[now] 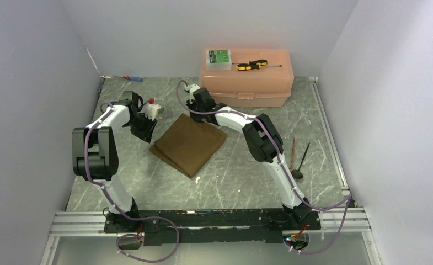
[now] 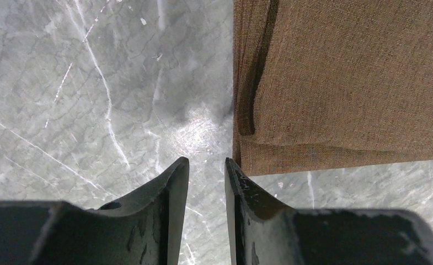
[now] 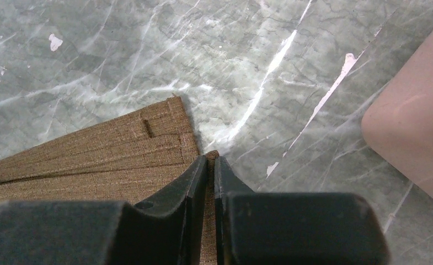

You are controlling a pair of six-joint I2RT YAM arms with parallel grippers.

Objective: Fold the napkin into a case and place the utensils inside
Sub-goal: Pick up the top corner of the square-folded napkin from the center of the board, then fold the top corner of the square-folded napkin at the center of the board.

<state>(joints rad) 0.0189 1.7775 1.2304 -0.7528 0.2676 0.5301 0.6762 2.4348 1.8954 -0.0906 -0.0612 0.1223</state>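
The napkin (image 1: 189, 144), a dark-brown woven cloth folded into a layered rectangle, lies flat in the middle of the grey marbled table (image 1: 241, 182), turned so its corners point diagonally. The right gripper (image 3: 210, 160) is down at the far corner. Its black fingers are pressed nearly together with a sliver of brown fabric pinched between them, so that corner is clamped. The stacked edges of the fold fan out just to the left of the fingers in the right wrist view.

On the other side, the left gripper (image 2: 207, 164) hangs low over bare table just beside the napkin's left corner. Its jaws are a little apart with nothing between them, and the cloth edge sits just past the right fingertip.

The utensils (image 1: 297, 173), slim dark cutlery with a black rounded end, lie well apart from the cloth near the table's right edge. The pale pink plastic box (image 1: 258, 83) sits at the back with a yellow-and-black screwdriver (image 1: 251, 65) on its lid.
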